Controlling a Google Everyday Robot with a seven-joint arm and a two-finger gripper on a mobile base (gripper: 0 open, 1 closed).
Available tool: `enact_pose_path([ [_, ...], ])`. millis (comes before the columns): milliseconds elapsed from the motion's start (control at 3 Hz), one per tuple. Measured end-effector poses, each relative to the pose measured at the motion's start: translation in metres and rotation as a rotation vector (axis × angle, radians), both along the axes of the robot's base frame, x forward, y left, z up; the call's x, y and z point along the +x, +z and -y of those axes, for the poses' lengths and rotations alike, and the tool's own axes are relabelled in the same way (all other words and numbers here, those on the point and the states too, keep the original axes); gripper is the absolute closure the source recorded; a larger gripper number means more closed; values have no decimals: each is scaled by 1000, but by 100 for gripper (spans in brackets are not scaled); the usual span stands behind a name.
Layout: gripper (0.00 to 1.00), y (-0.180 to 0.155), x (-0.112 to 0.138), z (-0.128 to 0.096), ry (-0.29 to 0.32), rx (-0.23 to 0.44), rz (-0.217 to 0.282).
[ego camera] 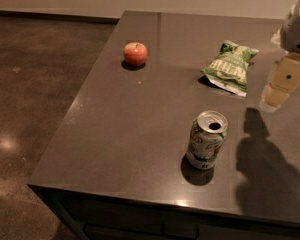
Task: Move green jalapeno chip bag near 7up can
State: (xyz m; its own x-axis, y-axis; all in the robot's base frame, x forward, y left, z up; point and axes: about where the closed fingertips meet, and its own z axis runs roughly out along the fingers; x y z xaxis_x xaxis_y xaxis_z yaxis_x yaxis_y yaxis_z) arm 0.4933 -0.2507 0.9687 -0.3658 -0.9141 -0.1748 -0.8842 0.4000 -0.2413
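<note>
The green jalapeno chip bag (230,66) lies flat on the dark table, right of centre and toward the back. The 7up can (206,140) stands upright nearer the front edge, its opened silver top facing up. The bag and the can are apart, with bare table between them. My gripper (277,94) hangs at the right edge of the camera view, above the table, just right of the bag and not touching it. It holds nothing that I can see.
A red apple (135,53) sits at the back left of the table (120,134). The table's left and front edges drop to a dark polished floor (35,94). The arm's shadow falls on the table right of the can.
</note>
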Motion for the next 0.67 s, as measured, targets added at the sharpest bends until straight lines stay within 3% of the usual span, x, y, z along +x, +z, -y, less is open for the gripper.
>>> enact_pose_path([
  [667,0,-14,73,23,-226,89,49],
])
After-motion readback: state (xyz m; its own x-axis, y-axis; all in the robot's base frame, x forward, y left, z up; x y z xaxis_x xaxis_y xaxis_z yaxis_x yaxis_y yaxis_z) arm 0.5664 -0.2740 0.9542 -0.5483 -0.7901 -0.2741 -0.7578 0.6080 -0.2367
